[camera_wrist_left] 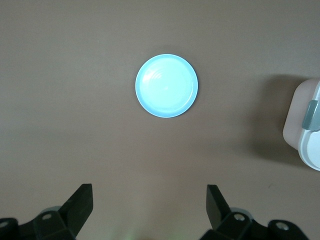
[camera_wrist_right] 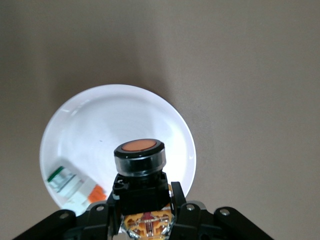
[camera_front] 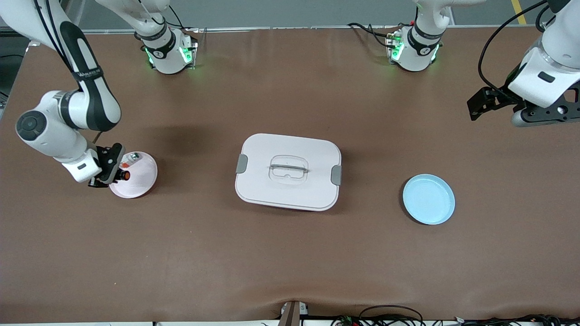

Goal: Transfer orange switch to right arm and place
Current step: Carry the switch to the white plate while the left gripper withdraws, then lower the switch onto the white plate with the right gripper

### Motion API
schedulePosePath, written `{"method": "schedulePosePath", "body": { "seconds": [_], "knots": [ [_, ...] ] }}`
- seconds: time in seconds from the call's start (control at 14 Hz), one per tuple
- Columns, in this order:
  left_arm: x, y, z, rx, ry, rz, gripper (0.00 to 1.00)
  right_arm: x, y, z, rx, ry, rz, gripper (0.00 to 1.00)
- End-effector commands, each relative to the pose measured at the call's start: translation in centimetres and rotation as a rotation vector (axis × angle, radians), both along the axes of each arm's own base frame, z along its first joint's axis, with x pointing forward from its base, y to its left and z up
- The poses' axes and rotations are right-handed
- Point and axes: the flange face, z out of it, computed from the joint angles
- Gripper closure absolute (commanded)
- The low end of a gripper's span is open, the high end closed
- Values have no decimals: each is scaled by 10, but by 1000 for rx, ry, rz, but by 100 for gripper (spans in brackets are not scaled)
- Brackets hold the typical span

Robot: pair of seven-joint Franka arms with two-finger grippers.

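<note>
The orange switch point(camera_front: 125, 174), a black stubby button with a round orange face point(camera_wrist_right: 139, 165), is held in my right gripper point(camera_front: 114, 174). The right gripper point(camera_wrist_right: 142, 202) is shut on the switch's black body and holds it just over the pale pink plate point(camera_front: 142, 181), which looks white in the right wrist view point(camera_wrist_right: 100, 115). My left gripper point(camera_front: 481, 104) is open and empty, up in the air over the left arm's end of the table. In the left wrist view its fingers point(camera_wrist_left: 80, 202) stand wide apart over bare table.
A small white-grey piece with a red-orange bit point(camera_wrist_right: 70, 185) lies on the pink plate, also in the front view point(camera_front: 133, 157). A white lidded box point(camera_front: 288, 172) sits mid-table. A light blue plate point(camera_front: 428, 199) lies toward the left arm's end point(camera_wrist_left: 166, 85).
</note>
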Motion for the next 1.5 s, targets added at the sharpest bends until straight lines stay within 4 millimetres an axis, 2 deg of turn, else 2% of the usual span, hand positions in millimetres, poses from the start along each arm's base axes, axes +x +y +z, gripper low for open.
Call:
{"method": "schedulePosePath", "body": {
  "seconds": [0.0,0.21,0.64,1.43],
  "knots": [
    [-13,-1,3,-12,-16,-20,0,9,-2,-18,-29,-8,46,100],
    [-13,0,3,-29,-15,-15,0,5,0,-44,-20,32,50,100],
    [-11,-3,3,-51,-25,-16,0,-1,-5,-69,-10,54,42,100],
    [-7,9,1,-52,-9,-54,0,-4,-7,-82,-3,58,35,100]
  ]
}}
